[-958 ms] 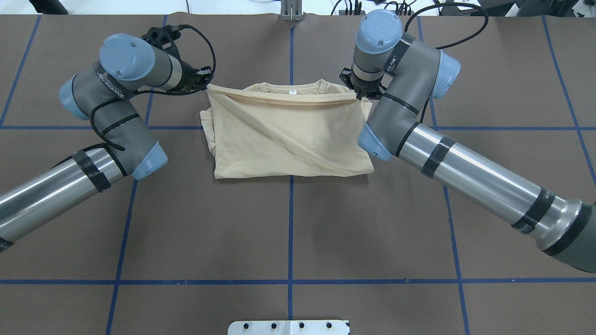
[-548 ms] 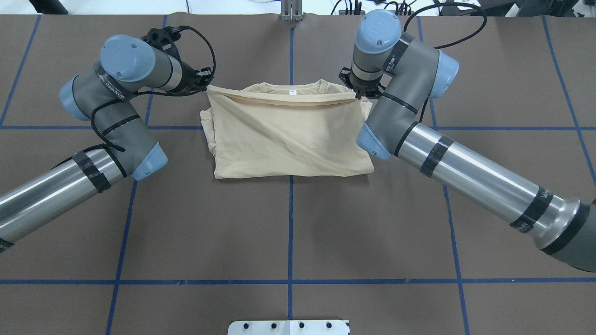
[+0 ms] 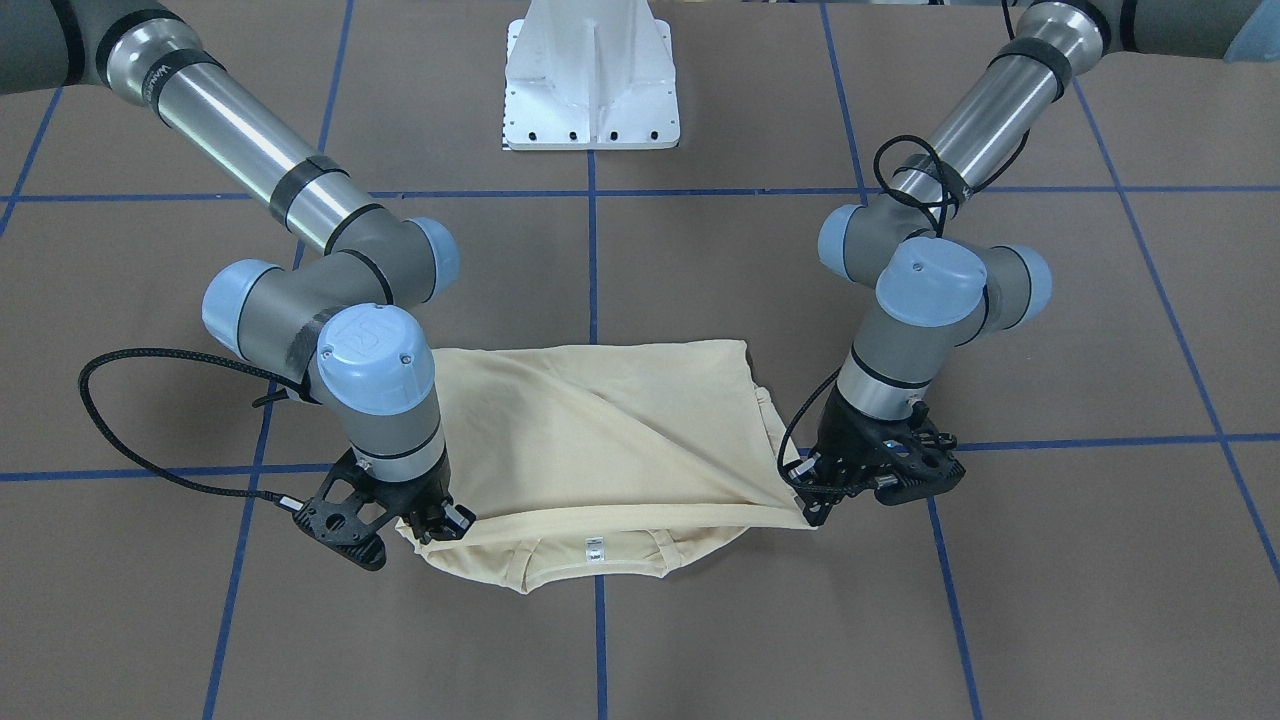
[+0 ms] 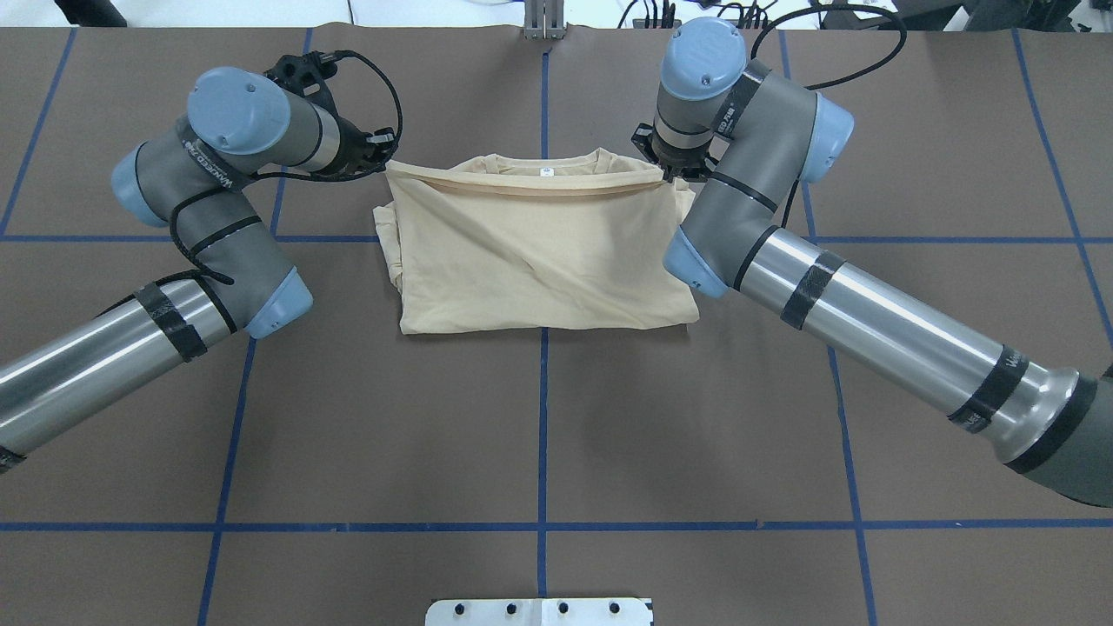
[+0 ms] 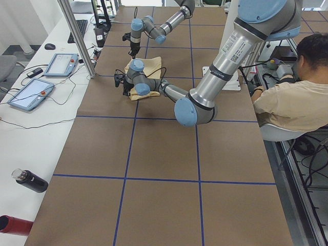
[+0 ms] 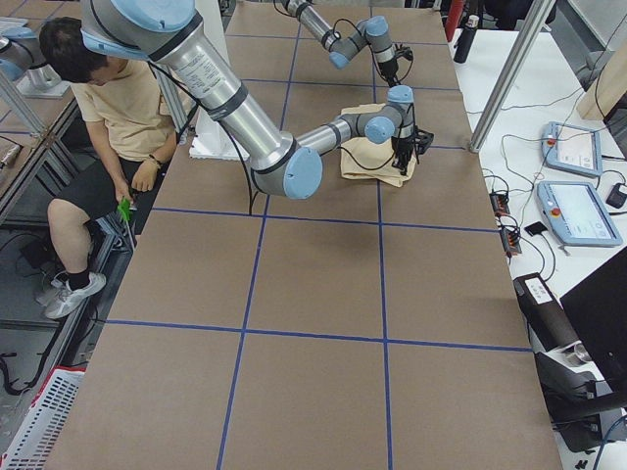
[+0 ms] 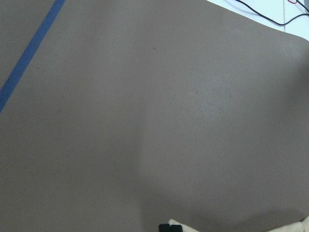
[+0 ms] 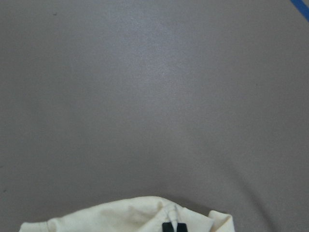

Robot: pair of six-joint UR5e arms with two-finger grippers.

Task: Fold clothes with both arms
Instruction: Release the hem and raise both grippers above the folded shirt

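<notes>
Two tools clamp T-shirt [image 4: 539,261] hem: left tool [image 3: 812,503], right tool [image 3: 437,522]; neck label [image 3: 594,547] unreadable.

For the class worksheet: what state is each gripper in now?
Left gripper: closed, holding the T-shirt by its folded edge.
Right gripper: closed, holding the same edge.

Overhead and front cameras face each other over the shared T-shirt [image 4: 539,261]; wrist cameras look closely down.

Brown table cover [image 4: 391,417], ruled by blue tape lines [image 4: 541,435]. A white pedestal base [image 3: 592,75] is seen well behind the left gripper [image 3: 808,508] and right gripper [image 3: 432,525]; two tablets [image 5: 61,64] are laid beyond them, and a seated operator [image 5: 292,97] is shown behind.
</notes>
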